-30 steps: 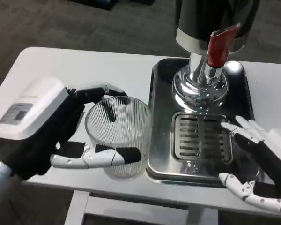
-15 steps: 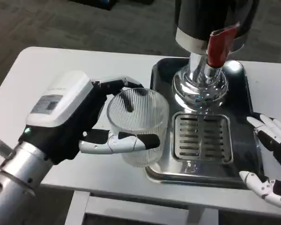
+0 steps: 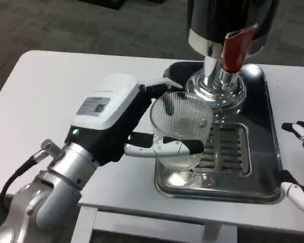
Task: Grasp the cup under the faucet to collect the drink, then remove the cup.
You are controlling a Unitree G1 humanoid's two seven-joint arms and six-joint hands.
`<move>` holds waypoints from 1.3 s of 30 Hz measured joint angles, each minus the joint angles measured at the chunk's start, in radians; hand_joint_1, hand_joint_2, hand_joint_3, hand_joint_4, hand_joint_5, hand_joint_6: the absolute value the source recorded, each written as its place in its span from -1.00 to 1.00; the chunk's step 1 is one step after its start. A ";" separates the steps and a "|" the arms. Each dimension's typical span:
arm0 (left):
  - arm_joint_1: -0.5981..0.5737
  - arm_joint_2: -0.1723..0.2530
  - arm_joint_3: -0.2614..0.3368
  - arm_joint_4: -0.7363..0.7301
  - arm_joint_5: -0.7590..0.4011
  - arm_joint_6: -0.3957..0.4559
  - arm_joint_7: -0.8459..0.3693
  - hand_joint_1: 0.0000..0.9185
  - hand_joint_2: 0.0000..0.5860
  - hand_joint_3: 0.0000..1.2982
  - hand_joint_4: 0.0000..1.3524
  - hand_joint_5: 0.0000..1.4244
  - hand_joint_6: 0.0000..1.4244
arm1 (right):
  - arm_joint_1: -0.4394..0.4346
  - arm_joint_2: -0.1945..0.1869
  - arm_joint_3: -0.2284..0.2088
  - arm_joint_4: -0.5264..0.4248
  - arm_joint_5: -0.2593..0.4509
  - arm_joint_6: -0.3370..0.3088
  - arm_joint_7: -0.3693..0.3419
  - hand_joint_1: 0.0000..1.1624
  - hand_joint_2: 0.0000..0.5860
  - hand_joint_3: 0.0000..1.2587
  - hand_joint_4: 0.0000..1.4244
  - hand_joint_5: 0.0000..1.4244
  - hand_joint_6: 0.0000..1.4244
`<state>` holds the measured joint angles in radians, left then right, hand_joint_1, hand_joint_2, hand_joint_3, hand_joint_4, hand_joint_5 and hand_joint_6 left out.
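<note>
1. The left hand (image 3: pixel 122 119) grips the ribbed clear glass cup (image 3: pixel 180 130), a white-and-black thumb wrapped across the near side and dark fingers (image 3: pixel 159 87) reaching round the far rim.
2. The cup is upright (or very nearly so) over the left edge of the stainless drip tray (image 3: pixel 267 167), its base above the tray's near-left corner; whether it touches the tray or hangs just above it cannot be told.
3. Part of the cup overlaps the left side of the slotted grate (image 3: pixel 228 149), which lies in the near half of the tray.
4. The dispenser (image 3: pixel 228 20) rises from the far half of the tray on a polished chrome base (image 3: pixel 218 88), with a red tap handle (image 3: pixel 235 46) jutting from its dark body.
5. The cup sits to the left of and nearer than that red handle, close beside the chrome base.
6. The right hand (image 3: pixel 299 167) is at the right edge of the white table (image 3: pixel 50 101), just beyond the tray's right rim, fingers spread apart and holding nothing.
7. The silver left forearm (image 3: pixel 50 197) comes in over the table's near-left edge.
</note>
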<state>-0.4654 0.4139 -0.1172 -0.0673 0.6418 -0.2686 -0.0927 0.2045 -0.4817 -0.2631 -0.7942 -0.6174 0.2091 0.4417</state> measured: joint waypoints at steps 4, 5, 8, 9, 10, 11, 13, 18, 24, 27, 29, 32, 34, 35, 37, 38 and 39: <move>-0.019 -0.006 -0.026 0.013 0.026 0.000 0.013 -0.14 -0.62 0.50 0.68 0.93 1.00 | 0.013 0.000 -0.015 0.000 0.021 -0.005 -0.001 -0.35 0.65 -0.89 -1.00 -1.00 -0.91; -0.021 -0.006 -0.027 0.018 0.032 0.000 0.014 -0.14 -0.62 0.50 0.68 0.93 1.00 | 0.017 0.000 -0.018 0.000 0.023 -0.007 -0.001 -0.35 0.65 -0.89 -1.00 -1.00 -0.91; -0.036 -0.008 -0.044 0.042 0.045 0.002 0.019 -0.14 -0.62 0.50 0.68 0.93 1.00 | 0.027 0.000 -0.036 0.000 0.037 -0.010 -0.001 -0.35 0.65 -0.89 -1.00 -1.00 -0.91; -0.041 -0.010 -0.051 0.048 0.051 0.002 0.022 -0.14 -0.62 0.50 0.68 0.93 1.00 | 0.030 0.000 -0.039 0.000 0.041 -0.011 -0.001 -0.35 0.65 -0.88 -1.00 -1.00 -0.91; -0.047 -0.015 -0.057 0.056 0.066 0.003 0.027 -0.14 -0.62 0.50 0.68 0.92 1.00 | 0.032 0.000 -0.042 0.000 0.049 -0.012 -0.001 -0.35 0.65 -0.88 -1.00 -1.00 -0.91; -0.053 -0.020 -0.062 0.066 0.073 0.003 0.031 -0.14 -0.62 0.50 0.67 0.91 1.00 | 0.034 0.000 -0.044 0.000 0.057 -0.014 -0.001 -0.35 0.65 -0.88 -1.00 -1.00 -0.91; -0.060 -0.026 -0.065 0.078 0.079 0.003 0.040 -0.14 -0.62 0.49 0.66 0.90 1.00 | 0.036 0.000 -0.046 0.000 0.059 -0.017 -0.001 -0.35 0.65 -0.87 -1.00 -1.00 -0.91; -0.077 -0.040 -0.086 0.098 0.117 0.003 0.095 -0.16 -0.64 0.35 0.46 0.74 1.00 | 0.042 -0.001 -0.056 0.000 0.079 -0.025 -0.001 -0.36 0.65 -0.87 -1.00 -1.00 -0.91; -0.089 -0.052 -0.120 0.112 0.154 0.007 0.123 -0.22 -0.63 0.16 0.23 0.55 0.96 | 0.064 -0.002 -0.084 0.000 0.102 -0.034 -0.001 -0.36 0.65 -0.87 -1.00 -1.00 -0.90; -0.100 -0.061 -0.135 0.118 0.156 0.010 0.123 -0.25 -0.61 0.10 0.18 0.49 0.94 | 0.074 -0.002 -0.090 0.000 0.110 -0.037 -0.001 -0.36 0.65 -0.86 -1.00 -1.00 -0.90; -0.112 -0.066 -0.141 0.127 0.156 0.017 0.123 -0.27 -0.59 0.07 0.14 0.45 0.93 | 0.081 -0.002 -0.094 0.000 0.118 -0.042 -0.001 -0.36 0.65 -0.86 -1.00 -1.00 -0.89; -0.126 -0.070 -0.149 0.137 0.163 0.026 0.124 -0.30 -0.57 0.01 0.04 0.37 0.88 | 0.089 -0.002 -0.106 0.000 0.128 -0.046 -0.001 -0.36 0.65 -0.85 -1.00 -1.00 -0.89; -0.136 -0.074 -0.160 0.139 0.177 0.038 0.128 -0.35 -0.56 -0.05 -0.02 0.32 0.86 | 0.096 -0.003 -0.117 0.000 0.135 -0.048 -0.001 -0.36 0.65 -0.85 -1.00 -1.00 -0.89; -0.141 -0.075 -0.165 0.142 0.179 0.042 0.131 -0.38 -0.54 -0.08 -0.06 0.29 0.84 | 0.098 -0.003 -0.119 0.000 0.137 -0.049 -0.001 -0.36 0.65 -0.85 -1.00 -1.00 -0.89; -0.150 -0.077 -0.171 0.150 0.179 0.048 0.132 -0.44 -0.51 -0.16 -0.17 0.23 0.77 | 0.100 -0.004 -0.123 0.000 0.141 -0.052 -0.001 -0.36 0.65 -0.84 -1.00 -1.00 -0.89; -0.159 -0.078 -0.175 0.157 0.180 0.054 0.132 -0.46 -0.52 -0.21 -0.22 0.20 0.74 | 0.102 -0.005 -0.125 0.000 0.145 -0.053 -0.001 -0.36 0.65 -0.84 -1.00 -1.00 -0.89; -0.166 -0.078 -0.177 0.164 0.182 0.061 0.132 -0.48 -0.52 -0.26 -0.25 0.16 0.71 | 0.104 -0.007 -0.127 0.000 0.148 -0.055 -0.001 -0.36 0.65 -0.84 -1.00 -1.00 -0.89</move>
<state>-0.6318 0.3363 -0.2943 0.0970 0.8237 -0.2078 0.0393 0.3083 -0.4884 -0.3904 -0.7941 -0.4697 0.1542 0.4410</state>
